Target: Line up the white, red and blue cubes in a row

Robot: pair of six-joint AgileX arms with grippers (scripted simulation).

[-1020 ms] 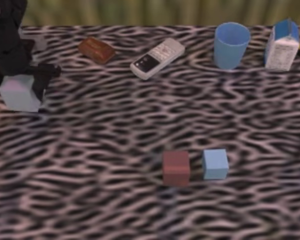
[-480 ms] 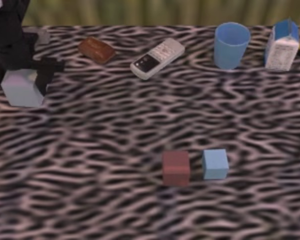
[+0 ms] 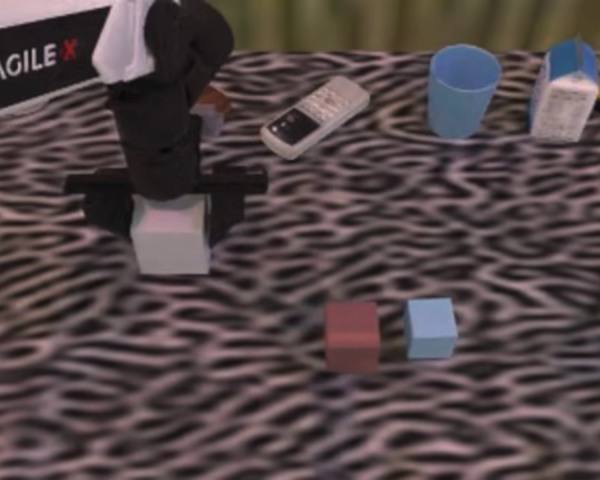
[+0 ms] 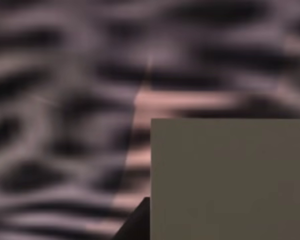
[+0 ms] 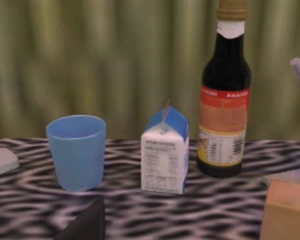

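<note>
The red cube [image 3: 352, 336] and blue cube [image 3: 430, 328] are set side by side; the white cube [image 3: 170, 238], apparently clamped in the left gripper [image 3: 168, 200] jaws, remains to be placed beside them.

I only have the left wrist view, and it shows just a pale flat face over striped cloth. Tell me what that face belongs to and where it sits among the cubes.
Observer: In the top view it is the white cube, clamped between the fingers of the left gripper.
Operator: Give me the other two cubes.
Observer: The red cube and the blue cube stand side by side with a narrow gap, red on the left. Both are right of the white cube and lower in the top view.
Operator: Report what lies near the gripper.
Observer: A remote control lies farther back and to the right, apart from the gripper.
</note>
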